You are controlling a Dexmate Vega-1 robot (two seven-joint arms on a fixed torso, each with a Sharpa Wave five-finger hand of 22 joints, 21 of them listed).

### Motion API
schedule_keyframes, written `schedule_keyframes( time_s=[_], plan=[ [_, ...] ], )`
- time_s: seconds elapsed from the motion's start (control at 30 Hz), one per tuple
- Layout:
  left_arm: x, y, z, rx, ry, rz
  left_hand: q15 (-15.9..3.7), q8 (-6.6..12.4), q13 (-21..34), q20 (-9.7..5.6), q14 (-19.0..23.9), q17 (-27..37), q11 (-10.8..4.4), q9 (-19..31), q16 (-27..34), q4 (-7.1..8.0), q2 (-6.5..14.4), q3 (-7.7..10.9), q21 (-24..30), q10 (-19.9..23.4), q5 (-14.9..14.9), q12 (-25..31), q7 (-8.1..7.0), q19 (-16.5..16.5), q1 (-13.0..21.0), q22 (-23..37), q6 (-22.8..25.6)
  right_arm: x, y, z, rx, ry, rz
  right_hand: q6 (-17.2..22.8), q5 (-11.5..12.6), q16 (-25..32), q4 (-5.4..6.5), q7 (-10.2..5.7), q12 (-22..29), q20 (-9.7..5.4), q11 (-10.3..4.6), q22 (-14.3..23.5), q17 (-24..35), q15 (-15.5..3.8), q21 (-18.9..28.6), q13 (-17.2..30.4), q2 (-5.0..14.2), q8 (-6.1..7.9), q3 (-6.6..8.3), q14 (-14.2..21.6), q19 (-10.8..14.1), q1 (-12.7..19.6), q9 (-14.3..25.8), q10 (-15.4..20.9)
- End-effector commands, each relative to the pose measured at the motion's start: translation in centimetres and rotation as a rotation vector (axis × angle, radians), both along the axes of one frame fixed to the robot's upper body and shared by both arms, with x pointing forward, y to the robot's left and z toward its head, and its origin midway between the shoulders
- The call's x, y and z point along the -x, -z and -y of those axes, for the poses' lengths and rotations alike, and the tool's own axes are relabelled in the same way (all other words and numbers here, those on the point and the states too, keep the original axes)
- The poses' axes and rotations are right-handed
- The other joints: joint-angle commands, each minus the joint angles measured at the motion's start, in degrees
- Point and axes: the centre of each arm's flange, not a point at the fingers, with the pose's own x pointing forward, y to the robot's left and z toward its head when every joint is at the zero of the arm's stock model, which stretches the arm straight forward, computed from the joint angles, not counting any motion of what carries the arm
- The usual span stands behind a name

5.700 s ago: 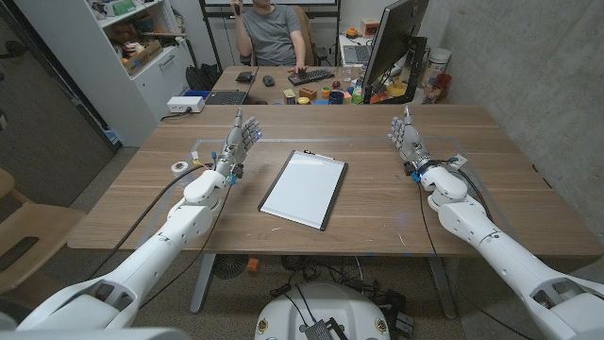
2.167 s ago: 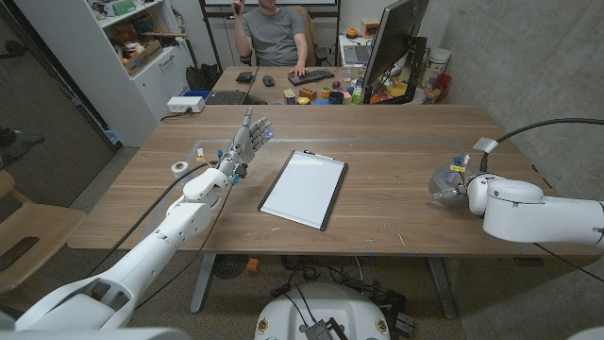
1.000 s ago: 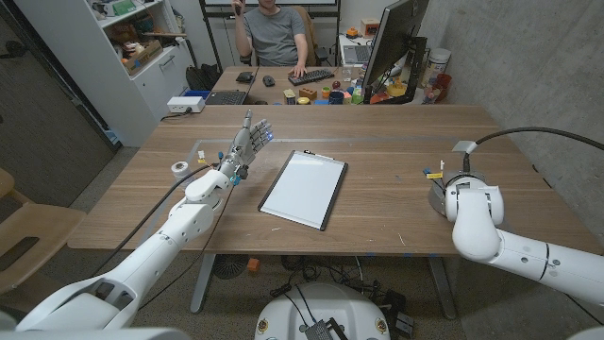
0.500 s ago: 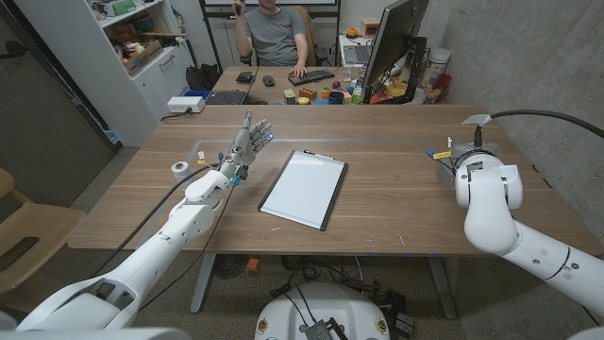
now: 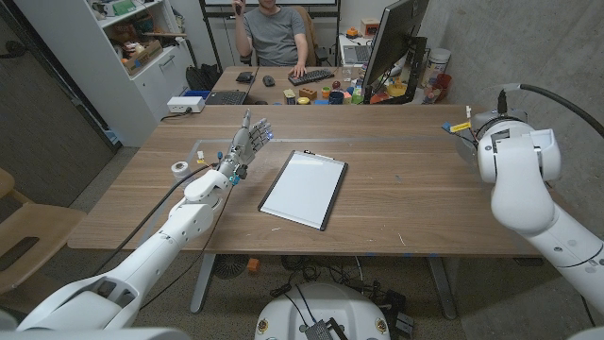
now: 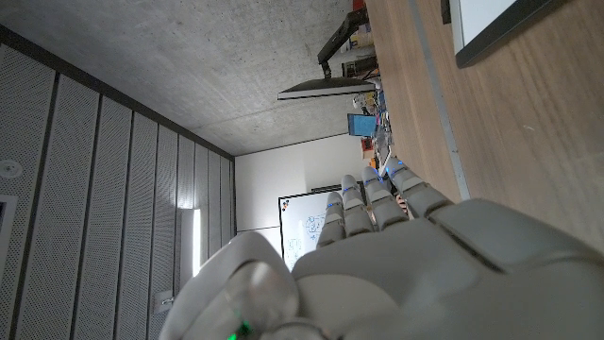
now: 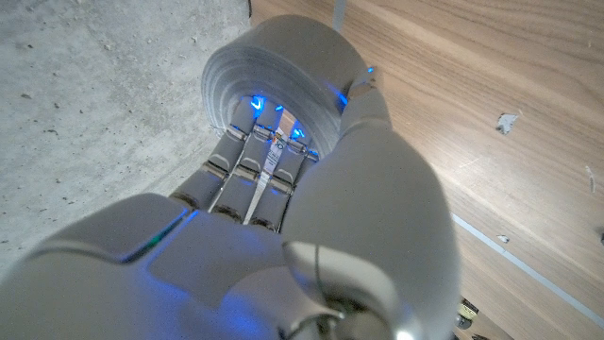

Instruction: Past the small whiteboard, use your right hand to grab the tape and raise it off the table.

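Right robot hand (image 7: 247, 203): in the right wrist view its fingers (image 7: 219, 184) are closed up against a grey ribbed roll of tape (image 7: 276, 83), with blue light glowing where they meet it. The hand is clamped on the roll. Wood grain of the surface (image 7: 491, 66) runs behind the roll on one side and a concrete wall on the other. I cannot tell from this view whether the roll touches the wood.

In the head view the right arm (image 5: 517, 161) is folded up high at the far right corner of the surface (image 5: 396, 203). Its bulky white housing covers the hand and the roll.

Left robot hand (image 5: 247, 138): holds nothing. It stands upright with its fingers apart over the left part of the surface, just left of the whiteboard.

Small whiteboard (image 5: 304, 188): lies flat near the middle of the surface, turned slightly, with dark edges.

A small white ring (image 5: 178, 167) sits near the left edge of the surface, well apart from the right hand.

A person (image 5: 272, 30) sits at the desk behind, by a monitor (image 5: 392, 40).
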Motion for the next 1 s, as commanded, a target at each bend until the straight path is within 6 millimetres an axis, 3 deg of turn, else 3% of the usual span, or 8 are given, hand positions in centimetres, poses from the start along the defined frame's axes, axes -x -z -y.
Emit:
schedule_keyframes(
  time_s=[0.03,0.33,1.0],
  plan=[
    [0.0,-0.3,-0.2,0.006,-0.004,0.008,0.08,0.26,0.1,0.13,0.56,0.3,0.05,0.2,0.24,0.13,0.26,0.31,0.33,0.58,0.15,0.18,-0.19,0.21,0.1,0.19,0.47,4.3,-5.5,1.1,0.054,0.062,0.062,2.2,0.24,10.13,-0.01,-1.57,0.28,-3.13,-2.83,0.28,12.7,-9.29,0.86,11.79,8.76,0.4,3.27,1.25,0.28,8.6,0.11,3.82],
    [0.1,-0.4,-0.4,0.021,-0.008,0.009,0.03,0.24,0.09,0.06,0.52,0.3,-0.2,0.2,0.22,0.12,0.25,0.34,0.32,0.54,0.14,0.15,-0.28,0.19,0.09,0.19,0.46,6.1,-8.8,1.1,0.114,0.102,0.092,2.37,0.23,10.05,0.02,-1.68,0.21,-2.93,-2.79,0.58,12.31,-9.3,1.75,11.97,8.61,0.41,3.37,1.68,-0.03,8.47,0.05,4.19],
    [0.2,0.1,-0.7,0.021,-0.01,0.0,0.07,0.23,0.09,0.07,0.53,0.3,-0.01,0.2,0.21,0.1,0.24,0.39,0.32,0.6,0.13,0.15,-0.22,0.16,0.06,0.19,0.53,6.5,-9.5,1.0,0.135,0.125,0.081,2.45,0.26,9.95,-0.01,-1.77,-0.29,-2.71,-2.89,1.09,11.92,-9.3,3.5,12.31,8.39,0.28,3.61,2.27,-0.94,8.23,-0.08,4.34]
  ],
)
